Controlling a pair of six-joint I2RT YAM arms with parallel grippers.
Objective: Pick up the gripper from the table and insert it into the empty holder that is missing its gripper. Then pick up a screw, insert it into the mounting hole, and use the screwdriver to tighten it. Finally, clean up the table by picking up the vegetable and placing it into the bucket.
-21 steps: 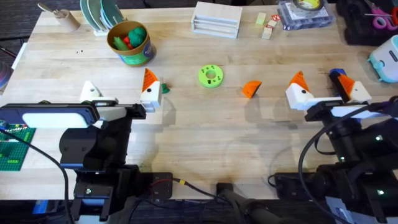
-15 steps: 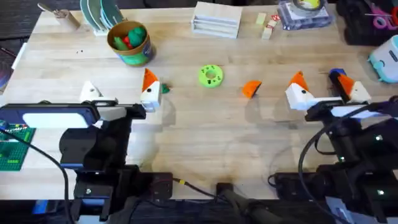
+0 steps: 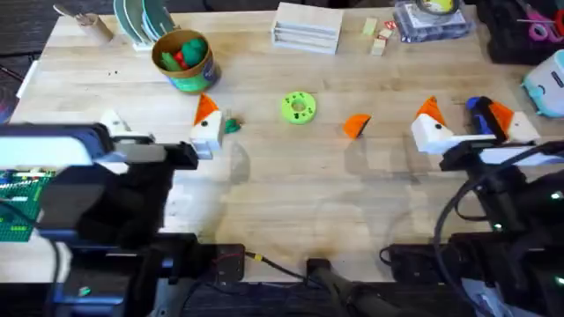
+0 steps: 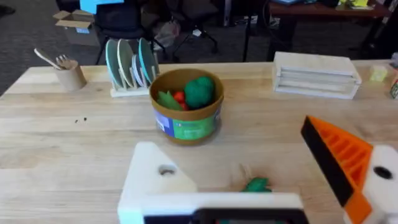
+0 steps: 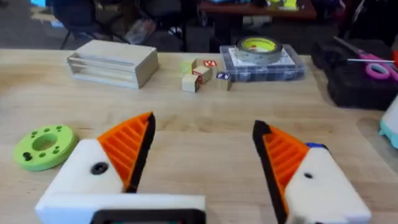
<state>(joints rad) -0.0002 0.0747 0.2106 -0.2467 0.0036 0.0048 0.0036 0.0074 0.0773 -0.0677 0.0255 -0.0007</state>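
While both arms sit low at the near edge of the table, I log the scene as follows.

Writing: the bucket (image 4: 186, 112) wears a green and blue label, but I cannot read its print; small lettered blocks (image 5: 203, 73) show marks too small to make out.

Left gripper (image 3: 157, 134): spread wide, holding nothing; one finger is the bare white holder (image 4: 153, 180) with an empty screw hole, the other carries an orange ribbed tip (image 4: 339, 158).

Right gripper (image 3: 474, 126): wide apart, holding nothing; both fingers (image 5: 124, 149) bear orange tips.

Gripper (image 3: 356, 125): the loose orange wedge lies on the bare wood between the two arms, near the green ring (image 3: 298, 107), well apart from the holder.

Screwdriver (image 3: 480, 113): its blue body lies between the right fingers, partly hidden.

Vegetable (image 3: 231, 126): on the wood just beside the left arm's tipped finger, in front of the bucket.

Bucket contents: green and red toy food (image 4: 196, 92).
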